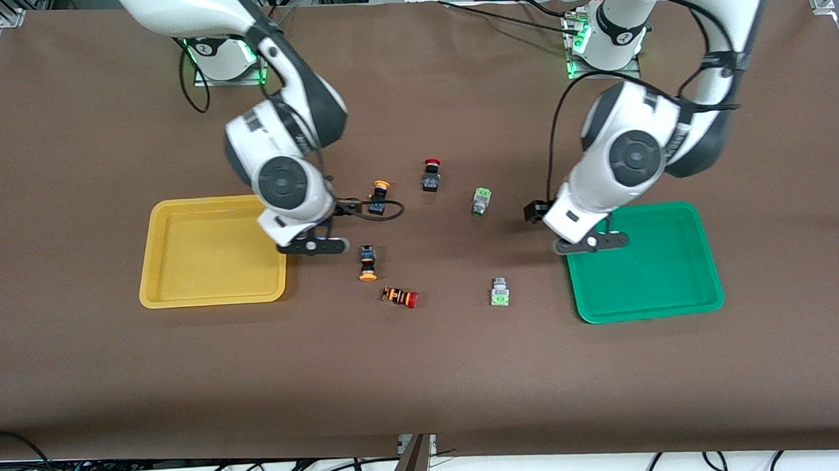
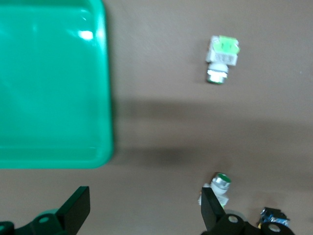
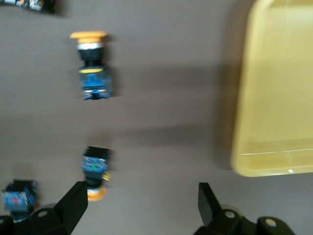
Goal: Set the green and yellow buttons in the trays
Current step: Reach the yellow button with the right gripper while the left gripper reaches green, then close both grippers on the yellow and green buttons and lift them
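Two yellow-capped buttons lie mid-table, one point(image 1: 380, 197) farther from the front camera and one point(image 1: 368, 262) nearer. In the right wrist view they are the farther point(image 3: 95, 174) and the nearer point(image 3: 90, 63). Two green buttons point(image 1: 481, 201) point(image 1: 500, 293) lie toward the green tray point(image 1: 645, 303), and both show in the left wrist view point(image 2: 220, 185) point(image 2: 222, 56). My right gripper point(image 1: 314, 245) point(image 3: 142, 205) is open and empty, over the table between the yellow tray point(image 1: 213, 295) and the yellow buttons. My left gripper point(image 1: 591, 242) point(image 2: 144, 210) is open and empty, over the green tray's point(image 2: 49, 156) edge.
Two red-capped black switches lie among the buttons, one point(image 1: 431, 175) farther from the front camera and one point(image 1: 401, 297) nearer. Both trays hold nothing. The yellow tray's rim point(image 3: 244, 166) is close to my right gripper.
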Available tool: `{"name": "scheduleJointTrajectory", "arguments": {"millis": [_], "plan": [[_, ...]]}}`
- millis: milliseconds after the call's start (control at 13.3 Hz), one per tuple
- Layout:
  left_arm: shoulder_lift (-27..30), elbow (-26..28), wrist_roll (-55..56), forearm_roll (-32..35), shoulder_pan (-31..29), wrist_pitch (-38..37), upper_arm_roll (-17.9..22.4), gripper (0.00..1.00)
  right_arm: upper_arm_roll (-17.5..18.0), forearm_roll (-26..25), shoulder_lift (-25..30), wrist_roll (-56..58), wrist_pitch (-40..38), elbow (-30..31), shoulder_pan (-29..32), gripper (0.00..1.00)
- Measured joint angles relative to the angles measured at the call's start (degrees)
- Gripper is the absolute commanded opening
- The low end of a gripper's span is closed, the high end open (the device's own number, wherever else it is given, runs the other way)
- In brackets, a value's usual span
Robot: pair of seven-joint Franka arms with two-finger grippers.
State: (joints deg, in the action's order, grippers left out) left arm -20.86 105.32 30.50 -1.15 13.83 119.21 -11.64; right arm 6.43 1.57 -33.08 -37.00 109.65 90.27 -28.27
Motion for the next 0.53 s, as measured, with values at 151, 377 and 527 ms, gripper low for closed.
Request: {"name": "scheduleJointTrajectory", "arguments": {"millis": [151, 377, 527], "plan": [[-0.29, 3.83, 3.74, 0.00, 2.88, 5.24, -0.08, 1.00, -0.01, 1.51, -3.47, -2.23, 4.17, 0.70, -2.23, 1.00], [-2.37, 6.41, 7.32, 0.00, 6.28, 9.21, -0.10, 1.00, -0.02, 3.67, -6.70, -3.60, 10.99, 3.01, -3.97, 1.00], [-3.83, 6.58, 8.51, 0.00, 7.58, 10.45, -0.10, 1.00, -0.01, 3.82, -7.44, -3.96, 13.26, 4.40, -5.33, 1.00]]}}
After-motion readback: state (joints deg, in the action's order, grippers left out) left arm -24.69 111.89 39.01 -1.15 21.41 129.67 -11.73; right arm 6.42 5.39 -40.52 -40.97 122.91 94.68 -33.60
